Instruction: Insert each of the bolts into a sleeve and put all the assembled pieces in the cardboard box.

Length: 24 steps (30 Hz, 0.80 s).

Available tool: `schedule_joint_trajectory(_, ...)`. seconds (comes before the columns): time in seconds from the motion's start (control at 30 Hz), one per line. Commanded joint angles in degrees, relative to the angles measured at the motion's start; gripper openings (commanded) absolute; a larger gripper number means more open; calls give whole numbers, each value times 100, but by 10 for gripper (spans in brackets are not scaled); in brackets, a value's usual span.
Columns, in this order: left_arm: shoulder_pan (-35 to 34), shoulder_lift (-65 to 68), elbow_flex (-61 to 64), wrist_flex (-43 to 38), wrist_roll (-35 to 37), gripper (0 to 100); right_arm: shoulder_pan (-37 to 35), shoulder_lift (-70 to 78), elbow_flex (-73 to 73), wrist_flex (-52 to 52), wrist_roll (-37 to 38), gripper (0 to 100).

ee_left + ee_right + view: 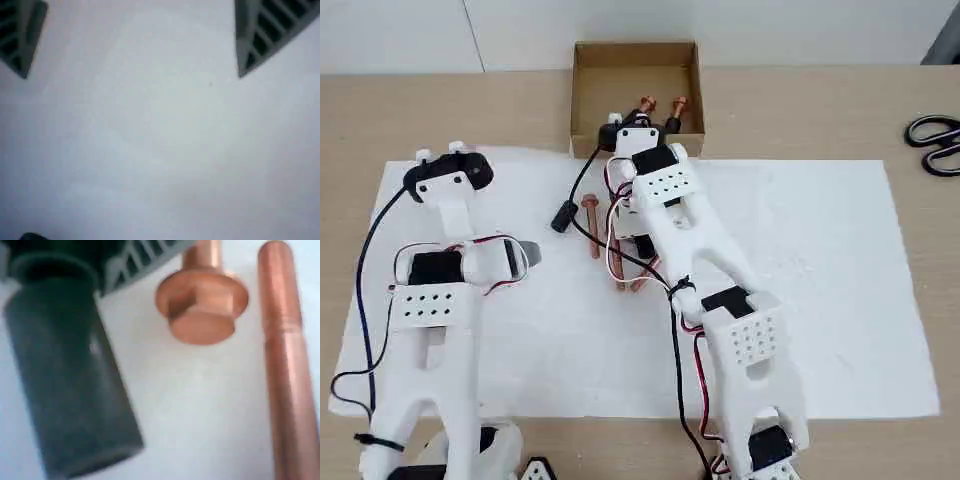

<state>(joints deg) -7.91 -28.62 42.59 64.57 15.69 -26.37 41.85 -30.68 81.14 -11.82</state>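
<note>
- Bolt (646,103) and a second bolt (679,102) inside the cardboard box (620,85), side by side at the wall facing the arms, copper heads showing.
- Loose bolt (591,226) on the white sheet (820,280) just outside that same wall of the box, head toward the box.
- Further bolts (618,270) beside it, slightly farther from the box, partly hidden under the right arm (680,215).
- Black sleeve (75,380) over the sheet close by the right gripper (107,265), with a bolt head (202,305) and a bare shaft (282,365) next to it, each apart from the others.
- Right gripper's state: cannot tell.
- Left gripper (131,75) spread wide, holding nothing, above bare sheet well to one side of the box.
- Scissors (935,145) on the table (800,110), well off to the other side of the box.
</note>
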Motion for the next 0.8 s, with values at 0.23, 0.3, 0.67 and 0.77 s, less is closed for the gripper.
schedule_joint_trajectory(0.23,18,-35,-127,-35,-44,256,4,-1727,-325,532,193,4)
schedule_joint_trajectory(0.3,26,-9,-207,-62,-35,256,4,-2105,-325,655,193,4)
schedule_joint_trajectory(0.67,1345,9,-576,-62,-79,255,875,-3556,-325,1464,255,4)
schedule_joint_trajectory(0.77,1776,9,-813,-62,-246,255,1402,-3925,-299,1684,536,4)
